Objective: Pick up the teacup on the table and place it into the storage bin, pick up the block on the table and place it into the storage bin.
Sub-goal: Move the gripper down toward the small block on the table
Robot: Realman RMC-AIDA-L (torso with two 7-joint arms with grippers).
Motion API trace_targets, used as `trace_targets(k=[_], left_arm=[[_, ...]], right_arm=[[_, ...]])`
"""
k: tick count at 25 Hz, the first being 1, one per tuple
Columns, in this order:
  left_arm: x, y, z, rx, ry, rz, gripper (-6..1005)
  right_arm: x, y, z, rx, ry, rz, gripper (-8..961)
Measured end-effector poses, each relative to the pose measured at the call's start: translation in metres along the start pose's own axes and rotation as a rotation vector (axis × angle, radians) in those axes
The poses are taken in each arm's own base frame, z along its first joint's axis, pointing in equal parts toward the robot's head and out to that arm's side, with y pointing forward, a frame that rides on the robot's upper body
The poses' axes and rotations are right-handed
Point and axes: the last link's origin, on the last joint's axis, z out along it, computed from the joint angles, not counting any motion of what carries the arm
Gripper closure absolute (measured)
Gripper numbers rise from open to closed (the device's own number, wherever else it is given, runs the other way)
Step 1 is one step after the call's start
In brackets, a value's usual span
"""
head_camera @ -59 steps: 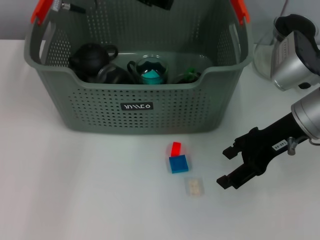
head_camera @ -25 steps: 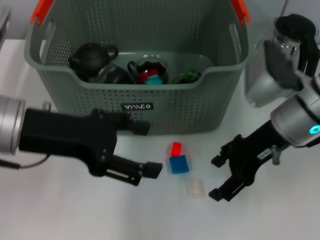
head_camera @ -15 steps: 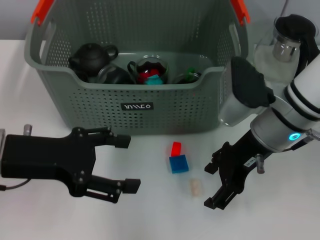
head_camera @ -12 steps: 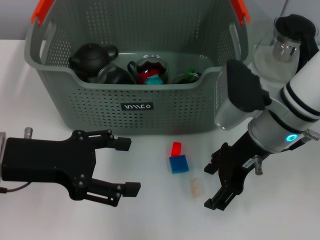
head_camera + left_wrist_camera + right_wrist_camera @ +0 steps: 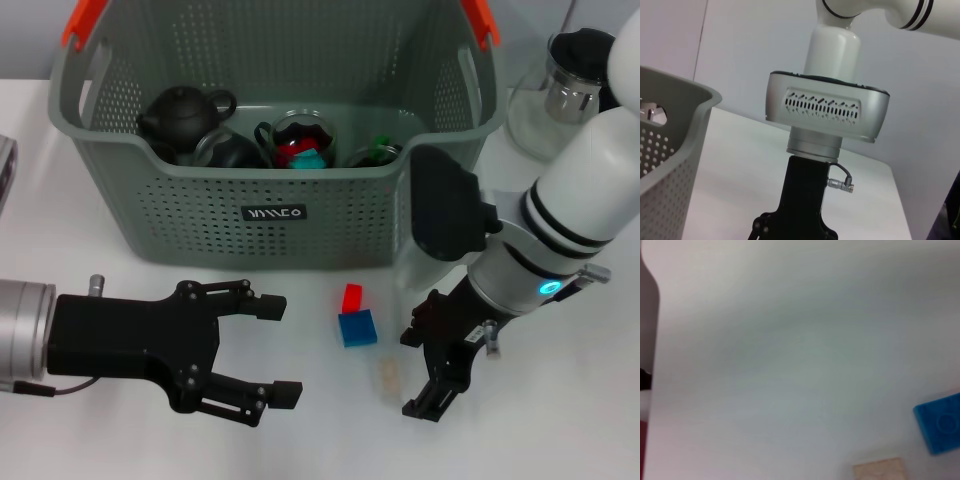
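1. Since glass cups already sit inside the storage bin (image 5: 270, 215), the step in hand looks like the block pickup; the bin, a grey-green perforated basket with orange handle ends, stands at the back of the white table (image 5: 560, 430).
2. The left gripper (image 5: 268, 348), fingers spread wide, hovers well above the table near the blocks on their left and should stay clear.
3. The right gripper (image 5: 417, 371), jaws apart, hangs just right of the blocks; it should centre over one and straddle it squarely.
4. The blue block (image 5: 357, 327) lies in front of the bin, touching the red block (image 5: 352, 297) behind it.
5. The pale block (image 5: 387, 374), smallest and hard to see against the table, lies nearest the right gripper.
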Motion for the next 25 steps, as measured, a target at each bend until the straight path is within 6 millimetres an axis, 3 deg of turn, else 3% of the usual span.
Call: trace_targets(k=[11, 25], left_arm=[[-0.005, -0.001, -0.001, 0.019, 0.001, 0.060, 33], [-0.010, -0.005, -0.014, 0.078, 0.009, 0.038, 34]], right_arm=[[-0.015, 0.006, 0.009, 0.000, -0.001, -0.054, 11], [-0.017, 0.007, 0.013, 0.011, 0.012, -0.044, 16]])
